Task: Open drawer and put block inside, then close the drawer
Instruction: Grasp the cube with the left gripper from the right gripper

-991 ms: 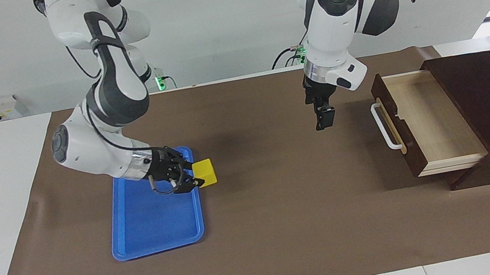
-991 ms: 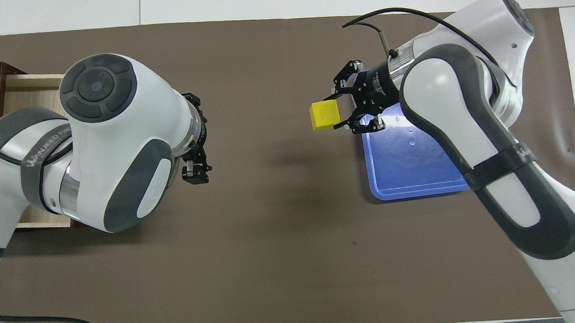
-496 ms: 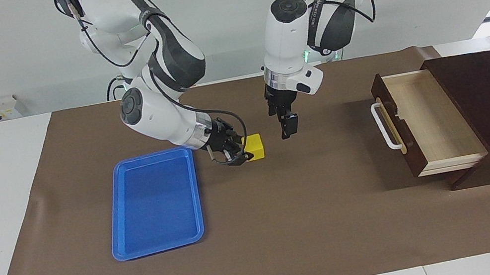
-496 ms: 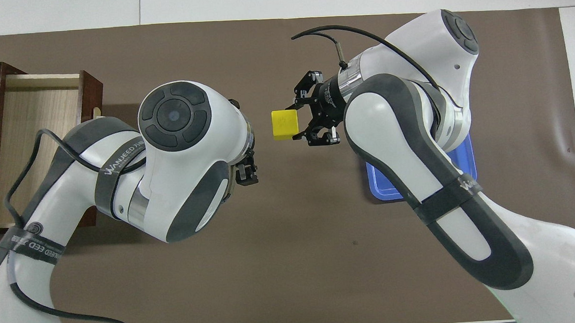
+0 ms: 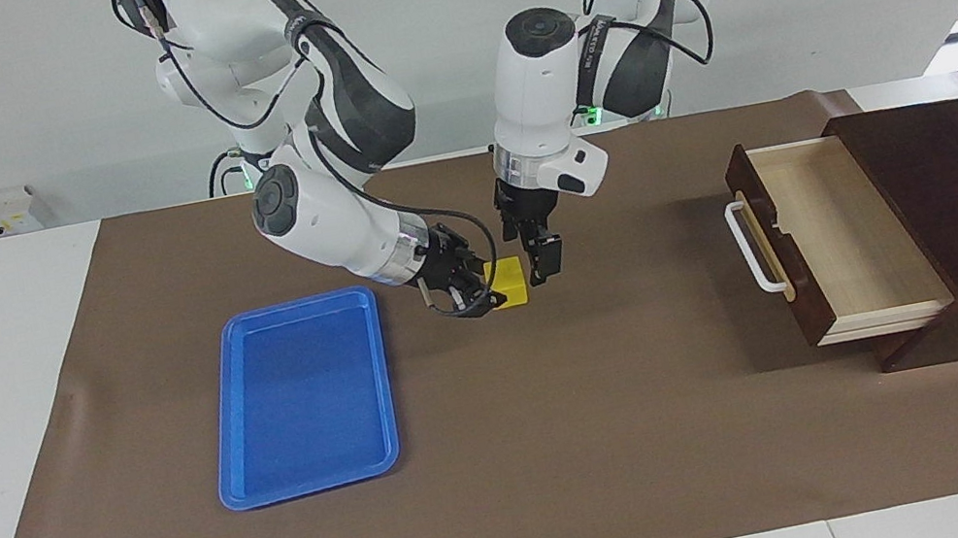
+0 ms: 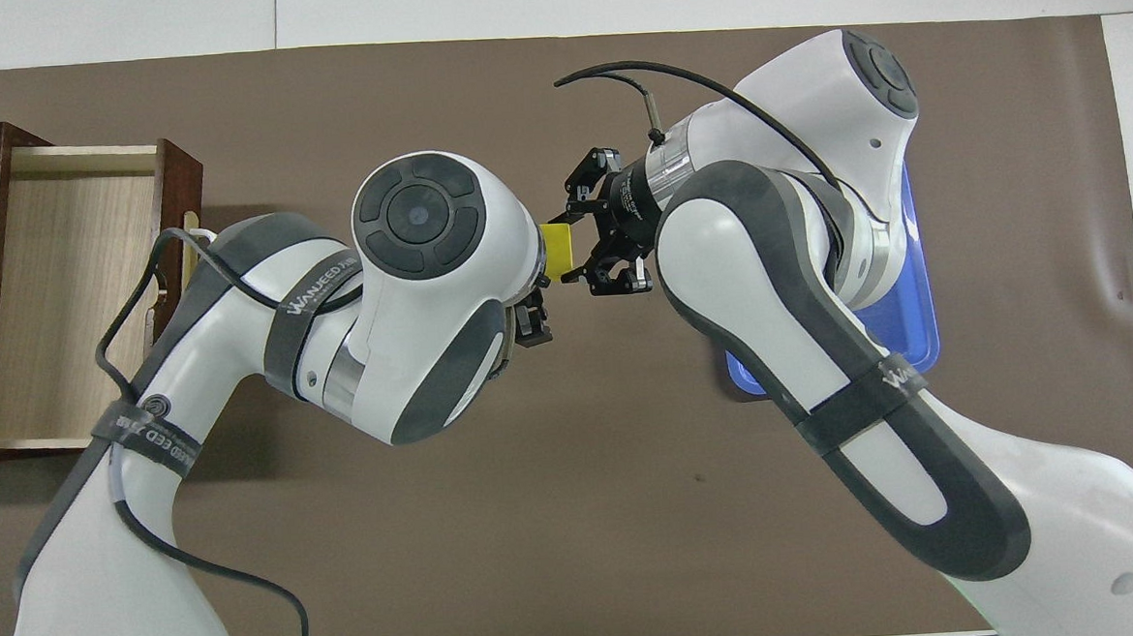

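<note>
Bright, even light, soft shadows under the arms, sharp focus, daylight glare at one window.

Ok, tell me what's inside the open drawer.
The drawer shows only its bare pale wood floor in the facing view. Overhead, the left arm covers part of it. The block is outside, in the right gripper.

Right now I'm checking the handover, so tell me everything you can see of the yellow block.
The block is a small, bright yellow cube with plain faces, seemingly solid. It is held level over the brown mat's middle, between the blue tray and the open drawer. The right gripper is shut on it from the tray's side. The left gripper, open, hangs close at its drawer side; contact cannot be told.
</note>
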